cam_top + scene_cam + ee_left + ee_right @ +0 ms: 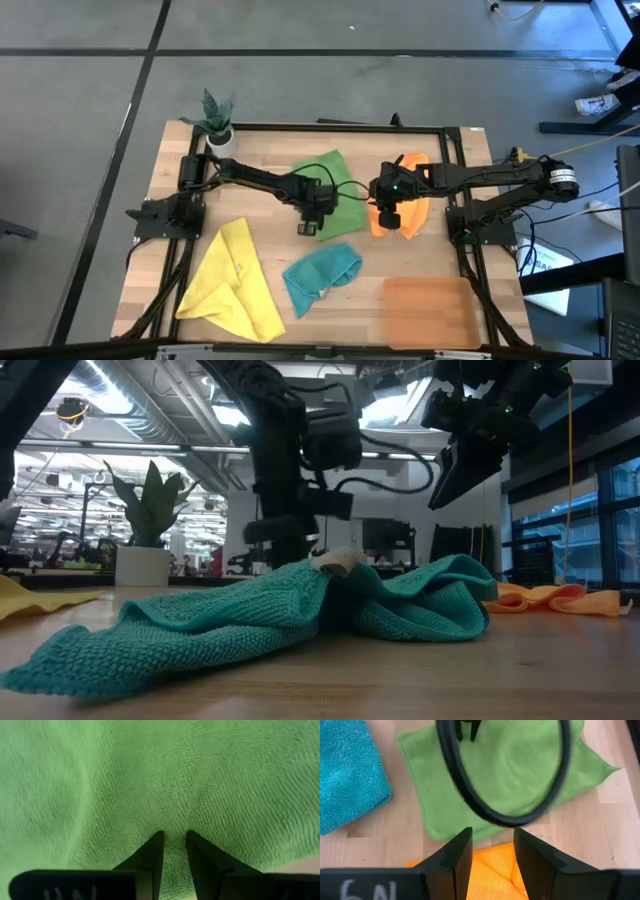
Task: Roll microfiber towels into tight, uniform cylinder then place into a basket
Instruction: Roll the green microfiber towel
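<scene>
**Working one towel at mid-table**

Pressing down on the green towel, the left gripper keeps its fingers slightly apart, tips on the cloth. The right gripper hovers over the orange towel, fingers spread. The teal towel and yellow towel lie toward the table's front edge, the basket at its front right corner.
</scene>
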`<state>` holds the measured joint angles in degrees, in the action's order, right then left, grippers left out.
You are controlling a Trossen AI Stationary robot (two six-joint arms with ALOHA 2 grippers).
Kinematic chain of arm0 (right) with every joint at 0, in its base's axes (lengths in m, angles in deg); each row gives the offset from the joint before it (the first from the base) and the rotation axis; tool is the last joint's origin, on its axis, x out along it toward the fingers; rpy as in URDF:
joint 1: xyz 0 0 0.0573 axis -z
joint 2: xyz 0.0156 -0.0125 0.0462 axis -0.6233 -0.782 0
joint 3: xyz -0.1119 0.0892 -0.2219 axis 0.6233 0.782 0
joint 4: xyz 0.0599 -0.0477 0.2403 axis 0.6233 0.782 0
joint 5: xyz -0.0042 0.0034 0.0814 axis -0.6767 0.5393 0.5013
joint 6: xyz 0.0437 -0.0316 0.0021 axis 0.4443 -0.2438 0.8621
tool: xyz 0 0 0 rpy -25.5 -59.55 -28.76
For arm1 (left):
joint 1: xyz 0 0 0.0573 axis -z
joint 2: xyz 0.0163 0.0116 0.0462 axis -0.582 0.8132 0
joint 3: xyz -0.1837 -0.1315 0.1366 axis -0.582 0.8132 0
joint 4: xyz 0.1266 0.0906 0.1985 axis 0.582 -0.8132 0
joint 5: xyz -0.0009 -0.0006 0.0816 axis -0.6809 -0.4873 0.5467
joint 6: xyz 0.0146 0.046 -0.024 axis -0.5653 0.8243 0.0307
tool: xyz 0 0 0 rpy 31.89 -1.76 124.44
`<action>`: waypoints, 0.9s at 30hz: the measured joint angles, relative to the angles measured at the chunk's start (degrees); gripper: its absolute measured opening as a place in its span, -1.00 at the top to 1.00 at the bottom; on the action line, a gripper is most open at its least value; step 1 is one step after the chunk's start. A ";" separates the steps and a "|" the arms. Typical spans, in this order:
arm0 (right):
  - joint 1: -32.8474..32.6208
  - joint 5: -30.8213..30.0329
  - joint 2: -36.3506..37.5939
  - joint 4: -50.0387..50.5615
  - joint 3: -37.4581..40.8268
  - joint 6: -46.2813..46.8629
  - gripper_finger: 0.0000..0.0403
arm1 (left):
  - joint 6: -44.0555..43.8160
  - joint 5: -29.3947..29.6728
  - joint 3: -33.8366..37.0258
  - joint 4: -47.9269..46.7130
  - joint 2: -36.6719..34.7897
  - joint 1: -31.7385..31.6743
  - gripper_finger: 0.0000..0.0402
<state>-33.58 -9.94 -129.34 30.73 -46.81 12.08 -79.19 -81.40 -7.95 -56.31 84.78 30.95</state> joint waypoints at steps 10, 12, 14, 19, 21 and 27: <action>0.00 0.00 0.00 -0.02 0.00 0.04 0.28 | 1.55 0.20 0.16 -17.66 -0.45 -0.07 0.61; 0.00 0.00 0.00 -0.34 0.00 0.04 0.28 | 1.57 0.28 0.23 -18.14 -0.57 -0.07 0.61; 0.00 0.00 0.00 -0.74 0.00 0.00 0.28 | 1.57 0.58 0.43 -17.82 -1.32 -0.07 0.61; 0.00 0.00 0.00 -2.07 0.00 0.00 0.28 | 1.52 1.65 0.50 -16.53 -6.18 -0.07 0.61; 0.00 0.00 0.00 -2.65 0.00 0.00 0.28 | 1.21 1.83 0.35 -16.15 -8.78 -0.07 0.61; 0.00 0.06 0.02 -5.57 0.00 0.11 0.28 | -2.14 1.92 0.35 -18.36 -17.63 -0.04 0.61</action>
<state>-33.58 -9.88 -129.32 25.15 -46.81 12.19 -81.33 -79.47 -7.60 -74.67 67.15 30.90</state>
